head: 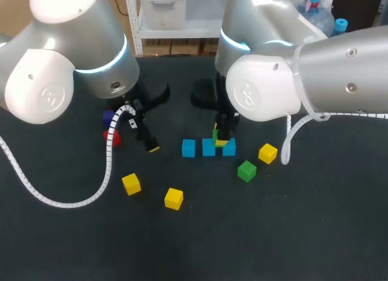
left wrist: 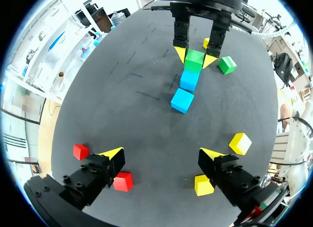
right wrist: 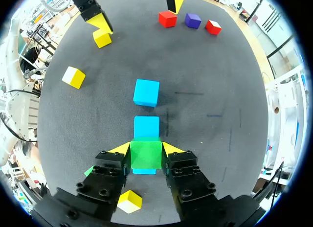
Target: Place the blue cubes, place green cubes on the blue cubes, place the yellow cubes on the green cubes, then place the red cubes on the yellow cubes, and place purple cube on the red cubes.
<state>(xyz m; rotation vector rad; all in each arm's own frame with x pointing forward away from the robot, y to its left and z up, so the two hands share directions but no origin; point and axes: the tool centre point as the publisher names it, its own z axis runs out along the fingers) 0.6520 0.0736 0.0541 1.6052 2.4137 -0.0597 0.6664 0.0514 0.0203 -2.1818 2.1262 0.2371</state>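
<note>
Three blue cubes [head: 188, 148] lie in a row mid-table. My right gripper [right wrist: 145, 149] is shut on a green cube [right wrist: 145, 156], held just over the seam between the middle blue cube [right wrist: 146, 126] and the one nearest its wrist. In the head view this green cube [head: 216, 135] shows between the yellow tips. A second green cube [head: 247, 171] lies to the right. My left gripper [left wrist: 161, 156] hangs open over bare table, with a red cube [left wrist: 122, 181] by one finger and a yellow cube [left wrist: 203, 185] by the other. A purple cube [right wrist: 192, 20] sits between two red cubes.
Loose yellow cubes lie at front left [head: 131, 183], front centre [head: 173, 198] and right of the row [head: 267, 152]. A red cube [head: 112, 137] and the purple cube [head: 109, 117] sit under my left arm. The white cable [head: 109, 166] loops over the table's left.
</note>
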